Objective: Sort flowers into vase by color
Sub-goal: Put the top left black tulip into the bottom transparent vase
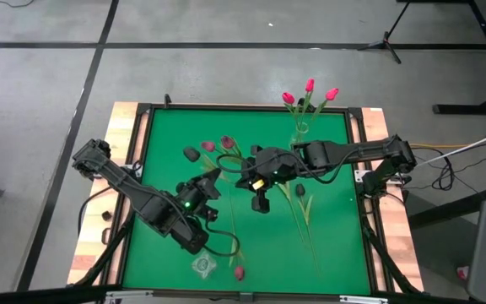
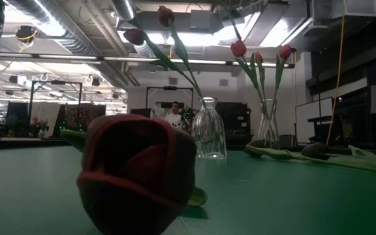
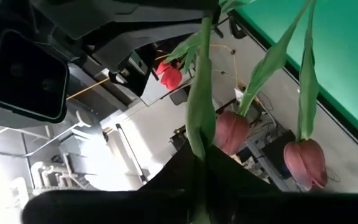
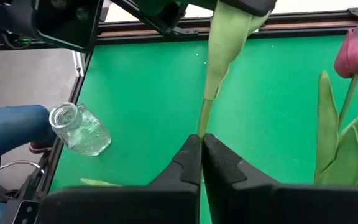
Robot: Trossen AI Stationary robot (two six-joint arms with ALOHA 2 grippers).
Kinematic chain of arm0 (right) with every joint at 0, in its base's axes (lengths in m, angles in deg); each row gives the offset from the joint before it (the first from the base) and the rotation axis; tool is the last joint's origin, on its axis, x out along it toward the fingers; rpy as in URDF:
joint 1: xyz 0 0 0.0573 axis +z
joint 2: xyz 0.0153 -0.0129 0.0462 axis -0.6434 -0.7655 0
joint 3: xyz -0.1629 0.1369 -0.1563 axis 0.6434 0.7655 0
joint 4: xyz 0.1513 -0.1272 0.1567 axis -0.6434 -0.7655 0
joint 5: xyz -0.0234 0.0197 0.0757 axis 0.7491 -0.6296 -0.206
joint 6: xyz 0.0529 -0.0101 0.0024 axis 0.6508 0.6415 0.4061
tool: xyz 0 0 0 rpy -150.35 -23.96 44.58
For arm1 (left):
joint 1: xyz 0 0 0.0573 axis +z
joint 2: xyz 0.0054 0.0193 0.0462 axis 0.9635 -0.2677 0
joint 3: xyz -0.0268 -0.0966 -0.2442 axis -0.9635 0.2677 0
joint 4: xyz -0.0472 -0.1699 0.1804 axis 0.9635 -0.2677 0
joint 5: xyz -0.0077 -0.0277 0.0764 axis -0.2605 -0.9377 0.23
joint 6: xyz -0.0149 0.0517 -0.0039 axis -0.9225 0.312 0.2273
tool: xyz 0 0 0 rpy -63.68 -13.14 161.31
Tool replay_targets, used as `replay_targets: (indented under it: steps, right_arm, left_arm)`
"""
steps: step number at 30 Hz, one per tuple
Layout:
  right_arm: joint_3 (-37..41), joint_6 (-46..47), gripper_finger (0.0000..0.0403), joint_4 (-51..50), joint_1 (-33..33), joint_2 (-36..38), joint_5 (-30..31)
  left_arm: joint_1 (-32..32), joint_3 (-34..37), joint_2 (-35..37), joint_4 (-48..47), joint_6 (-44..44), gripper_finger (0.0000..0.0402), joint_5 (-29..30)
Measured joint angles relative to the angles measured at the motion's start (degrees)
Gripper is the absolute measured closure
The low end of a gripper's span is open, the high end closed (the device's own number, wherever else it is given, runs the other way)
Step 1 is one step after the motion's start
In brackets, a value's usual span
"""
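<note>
Both grippers meet above the middle of the green mat (image 1: 167,135), each shut on one flower's thin green stem (image 4: 204,115). My left gripper (image 1: 218,176) comes from the near left and my right gripper (image 1: 247,177) from the right. The held flower's dark head shows in the high view. In the low view a clear vase (image 2: 208,130) stands mid-table with two dusky mauve tulips (image 2: 165,14) rising from its mouth. The arms hide that vase in the high view. The same two mauve heads (image 3: 232,132) show beyond my left gripper (image 3: 197,152). My left gripper pinches the stem (image 3: 197,140) between its two fingers (image 3: 235,180), where a long green leaf runs along it. The stem runs on from the fingertips to my right gripper, clear of the table. My right gripper pinches the bare stem (image 4: 202,123) between its two fingers (image 4: 188,165), just below the leaf's base. It comes slanting down from the table's right. The stem leads from the fingertips up to my left gripper, clear of the mat.
A far vase (image 1: 300,128) holds three pink-red tulips (image 2: 239,47). An empty glass vase (image 1: 202,266) stands near the near edge. A mauve tulip (image 1: 240,272) lies beside it, and more flowers (image 1: 304,211) lie on the mat's right. A person's jeans-clad leg (image 4: 11,124) shows beyond the near edge.
</note>
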Motion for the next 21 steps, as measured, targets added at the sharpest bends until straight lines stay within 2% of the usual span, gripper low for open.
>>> replay_targets:
  steps: [6,15,21]
  right_arm:
    - [0.0,-0.1,0.0401,0.8,0.0,0.0,0.5]
    - [0.0,-1.1,0.0402,1.6,-1.1,0.0,4.4]
    - [0.0,-1.6,0.0402,1.4,-4.6,0.4,6.1]
  left_arm:
    - [0.0,0.0,0.0,2.6,-0.1,0.0342,-0.3]
    - [-0.1,0.0,0.0,6.3,-0.5,0.0279,-0.6]
    - [-1.8,0.0,0.0,6.3,-10.8,0.0252,-0.5]
